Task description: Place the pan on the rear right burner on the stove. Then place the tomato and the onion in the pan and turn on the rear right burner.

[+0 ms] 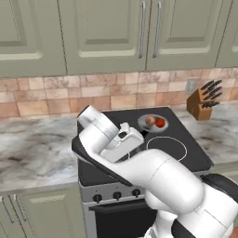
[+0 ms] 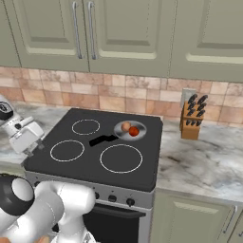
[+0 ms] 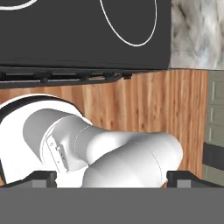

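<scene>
**Pan with tomato and onion on the rear right burner; arm folded over the front left of the stove**

No brand, label or readable writing found on any surface. Pan (image 2: 130,129) seen resting on the rear right burner of the stove (image 2: 152,156), covering its ring, with the black handle pointing toward the front left. Held inside the pan: the onion (image 2: 126,126) on the left and the tomato (image 2: 134,131) just beside it on the right, touching or nearly so. Same contents shown from the left base view: pan (image 1: 153,122), onion (image 1: 149,120), tomato (image 1: 160,123). Knife block (image 2: 192,118) stood on the marble counter (image 2: 199,161) to the right of the stove, dark handles upright in it. Knobs (image 2: 111,198) lined along the steel front.

Gripper (image 3: 112,178) placed above the stove's front left corner, well apart from the pan, looking down past the front edge at the wooden floor (image 3: 131,105). Fingertips (image 3: 43,178) set wide apart, nothing between them.
</scene>
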### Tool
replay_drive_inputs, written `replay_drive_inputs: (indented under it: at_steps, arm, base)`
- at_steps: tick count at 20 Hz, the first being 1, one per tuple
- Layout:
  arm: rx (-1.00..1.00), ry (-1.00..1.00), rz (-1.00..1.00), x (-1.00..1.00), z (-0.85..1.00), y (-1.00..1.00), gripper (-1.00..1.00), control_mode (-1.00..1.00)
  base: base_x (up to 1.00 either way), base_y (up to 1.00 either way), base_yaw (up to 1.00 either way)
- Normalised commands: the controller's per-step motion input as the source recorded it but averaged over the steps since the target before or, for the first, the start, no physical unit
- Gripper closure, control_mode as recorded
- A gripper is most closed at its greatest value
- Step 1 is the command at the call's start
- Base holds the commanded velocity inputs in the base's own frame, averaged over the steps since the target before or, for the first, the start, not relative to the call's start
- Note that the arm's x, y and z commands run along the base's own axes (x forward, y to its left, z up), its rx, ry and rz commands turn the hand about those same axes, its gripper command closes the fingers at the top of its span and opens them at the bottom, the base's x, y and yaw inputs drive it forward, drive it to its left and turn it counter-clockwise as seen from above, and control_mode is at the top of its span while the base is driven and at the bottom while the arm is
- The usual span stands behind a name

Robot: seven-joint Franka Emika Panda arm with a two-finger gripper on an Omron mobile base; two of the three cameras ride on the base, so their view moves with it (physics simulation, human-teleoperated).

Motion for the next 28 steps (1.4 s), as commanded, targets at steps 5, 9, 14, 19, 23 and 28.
replay_drive_inputs:
  at_steps: [5, 9, 14, 19, 23, 28]
  arm:
    - [0.00, 0.00, 0.00, 0.00, 0.00, 0.00, -1.00, 1.00]
    - [0.00, 0.00, 0.00, 0.00, 0.00, 0.00, -1.00, 1.00]
    - [0.00, 0.00, 0.00, 0.00, 0.00, 0.00, -1.00, 1.00]
    - [0.00, 0.00, 0.00, 0.00, 0.00, 0.00, -1.00, 1.00]
    - [0.00, 0.00, 0.00, 0.00, 0.00, 0.00, -1.00, 1.00]
    - [0.00, 0.00, 0.00, 0.00, 0.00, 0.00, -1.00, 1.00]
  base:
    - [-0.39, 0.00, 0.06]
    - [-0.04, -0.01, 0.05]
    - [0.00, -0.36, 0.15]
    - [0.00, -0.64, 0.18]
    - [0.00, -0.46, 0.14]
    - [0.00, -0.35, 0.13]
